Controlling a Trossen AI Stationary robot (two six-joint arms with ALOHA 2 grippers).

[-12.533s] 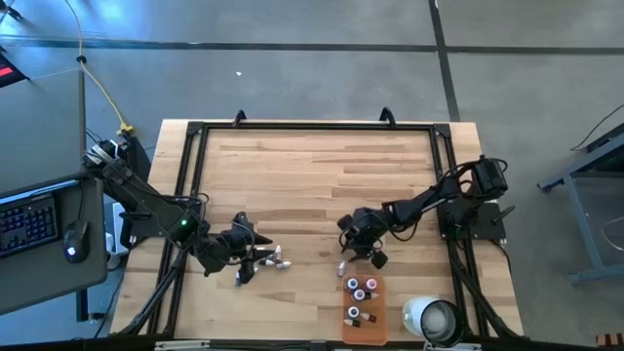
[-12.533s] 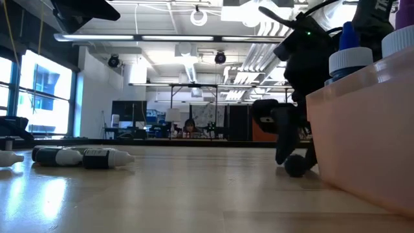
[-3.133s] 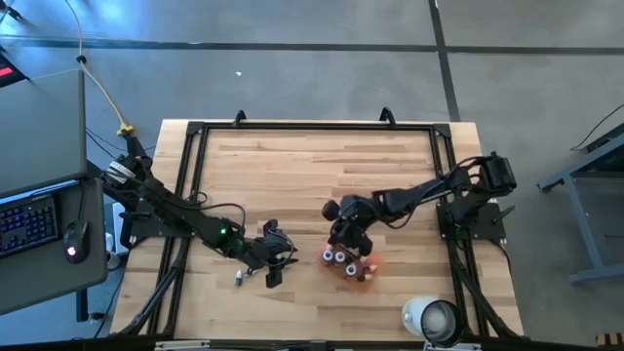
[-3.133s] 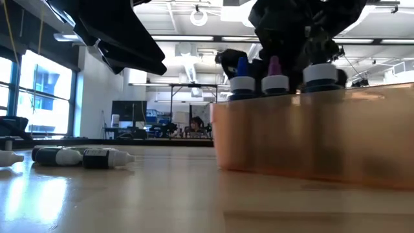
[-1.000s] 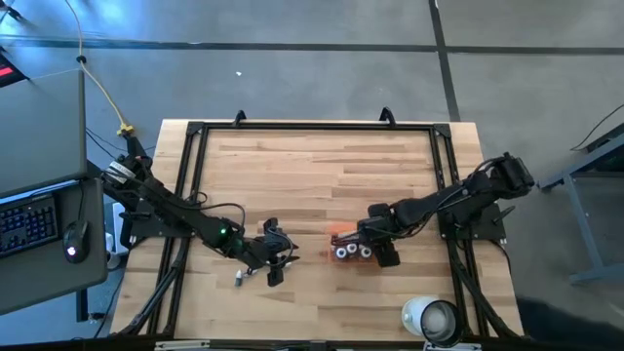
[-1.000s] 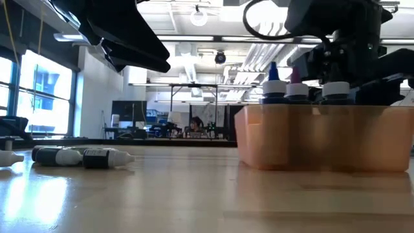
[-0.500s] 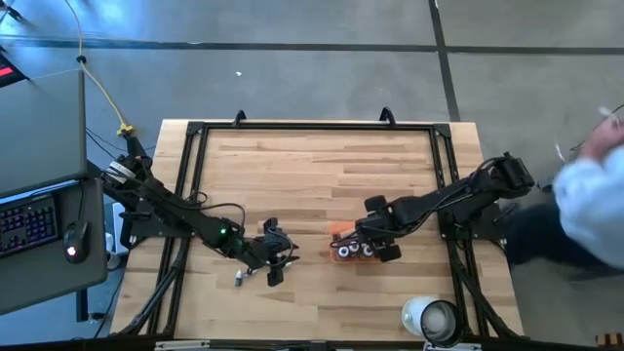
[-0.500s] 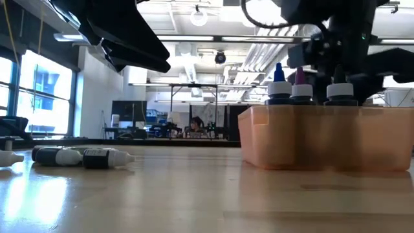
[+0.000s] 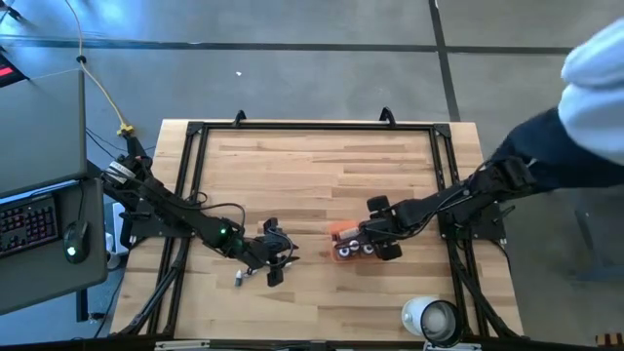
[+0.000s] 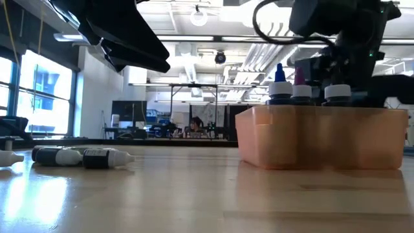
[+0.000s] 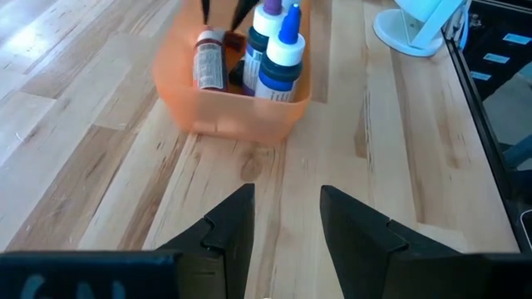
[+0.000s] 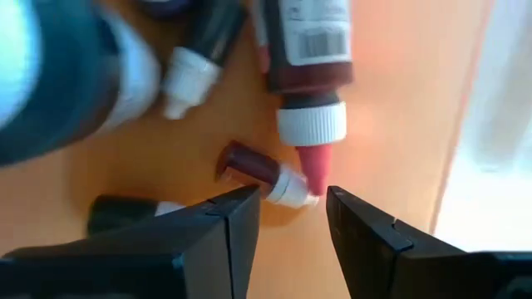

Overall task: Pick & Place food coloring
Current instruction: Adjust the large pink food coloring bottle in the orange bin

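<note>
Close under my right gripper (image 12: 287, 218), inside the orange tray (image 9: 338, 233), I see the bottles (image 12: 306, 58) lying jumbled on the tray floor: a red-capped one points its tip down toward the gap between my fingers, and a small dark one lies crosswise just beyond the tips. Its fingers stand apart with nothing between them, so I'd call it released. From overhead this gripper (image 9: 375, 244) sits at the tray's right side, touching or nearly so, roughly mid-table toward the front edge. In the low view three bottles (image 10: 301, 92) stand upright above the tray wall (image 10: 317, 137).

My left gripper (image 9: 276, 265) is left of the tray, near the front edge, fingers parted and empty. A loose bottle (image 9: 238, 277) lies on the wood just beside it, toward the front-left; in the low view the loose ones (image 10: 83, 156) rest on their sides, long axes along the table. I judge the left arm is the nearer one for that pickup, and the wrist must line up across the bottle's length.

Past the tray a white cup (image 9: 430, 318) sits at the front-right corner. The table (image 9: 312, 161) is bare pale planking toward the back edge. A person stands at the right, beside the right arm's base
</note>
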